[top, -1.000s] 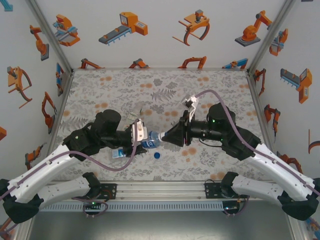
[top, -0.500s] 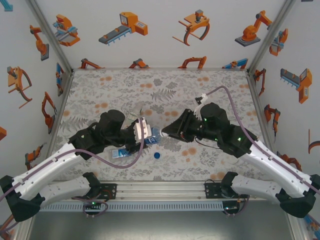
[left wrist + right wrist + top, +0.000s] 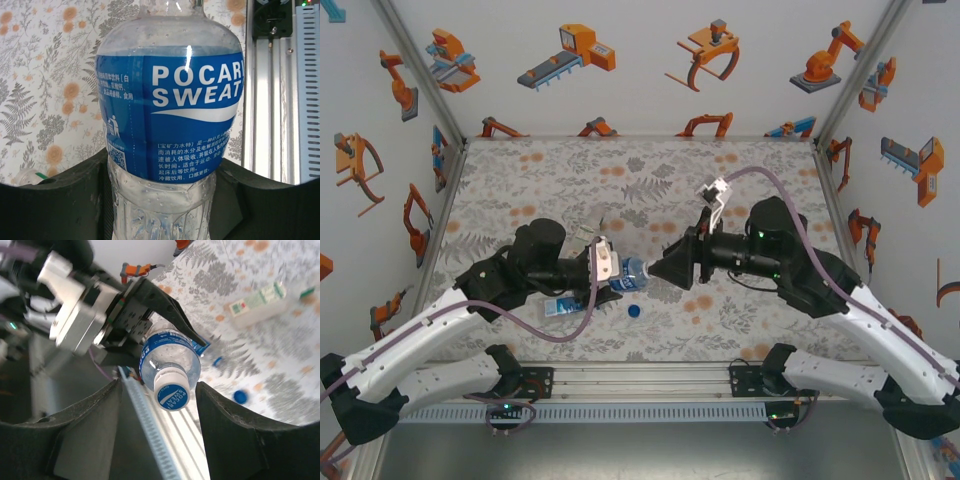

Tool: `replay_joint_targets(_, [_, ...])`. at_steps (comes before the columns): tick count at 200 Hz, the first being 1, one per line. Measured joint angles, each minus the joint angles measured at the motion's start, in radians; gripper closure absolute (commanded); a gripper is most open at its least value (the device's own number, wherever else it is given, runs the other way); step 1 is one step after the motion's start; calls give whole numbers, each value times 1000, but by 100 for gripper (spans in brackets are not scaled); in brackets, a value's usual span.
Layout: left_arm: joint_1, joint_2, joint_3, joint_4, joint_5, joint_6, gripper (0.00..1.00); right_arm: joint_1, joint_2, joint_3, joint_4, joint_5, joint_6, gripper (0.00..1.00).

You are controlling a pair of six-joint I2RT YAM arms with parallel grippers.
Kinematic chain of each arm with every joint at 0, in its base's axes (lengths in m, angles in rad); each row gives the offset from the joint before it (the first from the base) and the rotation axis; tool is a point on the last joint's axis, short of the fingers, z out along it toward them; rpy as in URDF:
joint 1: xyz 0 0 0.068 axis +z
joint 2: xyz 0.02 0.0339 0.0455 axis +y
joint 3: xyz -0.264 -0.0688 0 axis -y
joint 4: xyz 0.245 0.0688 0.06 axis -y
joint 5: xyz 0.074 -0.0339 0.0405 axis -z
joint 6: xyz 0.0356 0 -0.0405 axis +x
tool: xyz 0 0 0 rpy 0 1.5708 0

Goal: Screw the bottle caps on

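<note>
Bright, even light from above gives you soft shadows on the table. A glare streak crosses the bottle label. Your right wrist view bends and blurs at the edges.

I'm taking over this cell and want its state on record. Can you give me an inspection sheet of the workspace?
Surface: floral tablecloth, flat, no spills seen.
Job's things: Pocari Sweat bottle held sideways between the arms, white cap on its neck; blue-label bottle lying by the left arm; white-and-green bottle lying on its side; loose blue cap on the cloth.
Clutter: nothing seen.
Grippers: left pincer shut on the Pocari Sweat bottle; right pincer open, fingers either side of the white cap, apart from it.
Cables: purple cable along each arm, hanging free.
Surroundings: walls printed with orange robots; metal rail at the near edge.
</note>
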Motion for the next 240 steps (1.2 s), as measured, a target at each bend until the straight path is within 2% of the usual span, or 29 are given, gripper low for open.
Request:
replay_joint_targets(47, [0,-2,0,-35,55,1,100,0,-21,14,-31,-173,-497,46])
replay_joint_targets(86, [0,-1,2,-49,91,3,100,0,2,14,-82,-264,-726,51])
replay_joint_targets(141, [0,-1,12,-53,123,3,100,0,12,14,-94,-295,-814,55])
replay_joint_targets(167, [0,-1,13,-55,129,3,100,0,11,11,-92,-309,-818,59])
replay_joint_targets(240, [0,6,29,-61,142,3,100,0,6,-22,-69,-330,-814,61])
